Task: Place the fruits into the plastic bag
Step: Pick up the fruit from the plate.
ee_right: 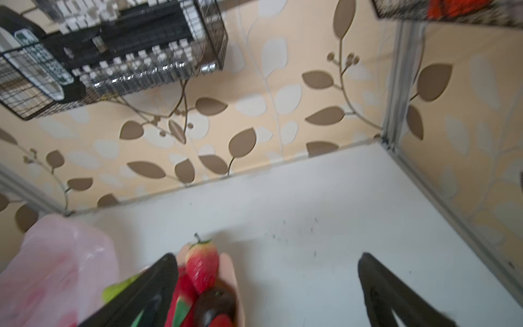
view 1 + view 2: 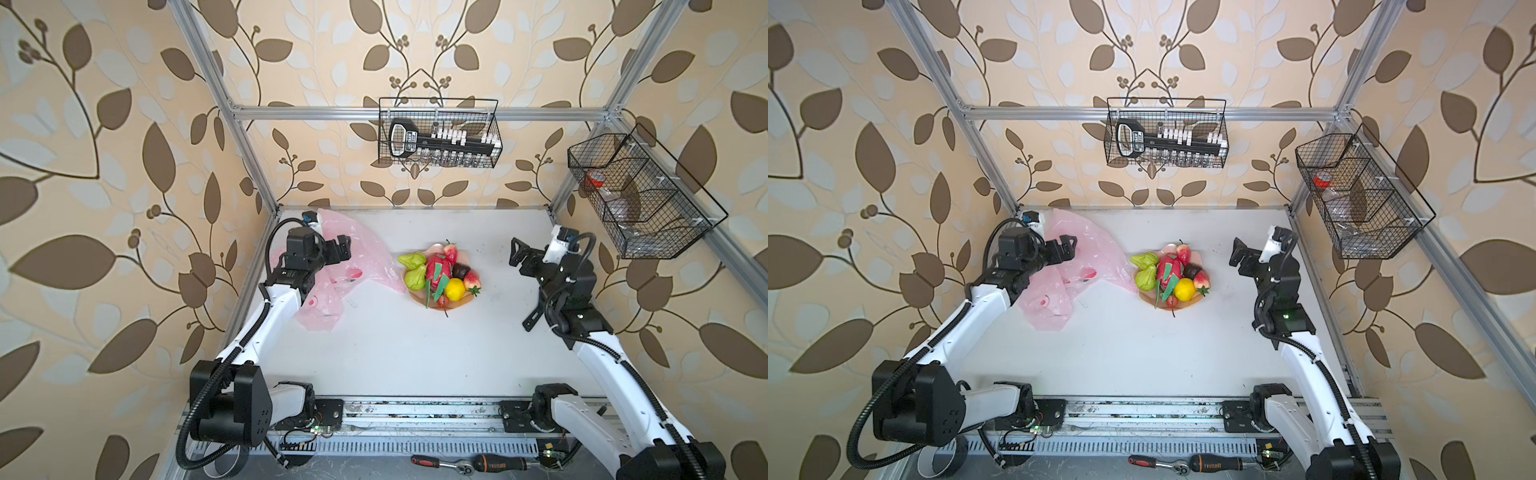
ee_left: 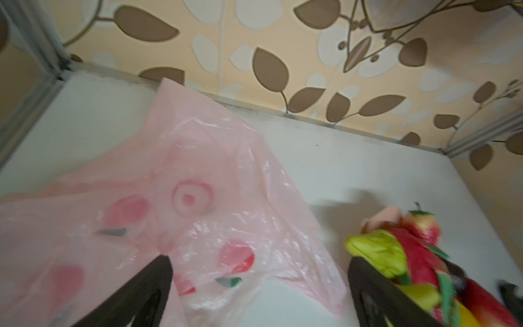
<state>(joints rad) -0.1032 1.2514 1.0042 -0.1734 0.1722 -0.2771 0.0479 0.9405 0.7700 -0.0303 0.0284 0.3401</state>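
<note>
No small toy fruits [image 2: 440, 276] bagged yet: all heaped on peach wavy-edged dish [image 2: 419, 300], mid-counter [image 2: 415, 353]. Crinkly translucent pink plastic bag [image 2: 365, 249] lies beside, flat. Left hand [image 2: 338, 249] and right hand [image 2: 517, 251] open, empty.

My matt black plastic fingers [image 3: 158, 283], thin crinkly glossy pink film bag [image 2: 365, 249], smooth shiny plastic fruits [image 2: 440, 272], matt peach dish [image 2: 457, 305], matt white scuffed table [image 2: 415, 353], black wire baskets [image 2: 440, 133], brushed aluminium frame [image 2: 332, 112]
</note>
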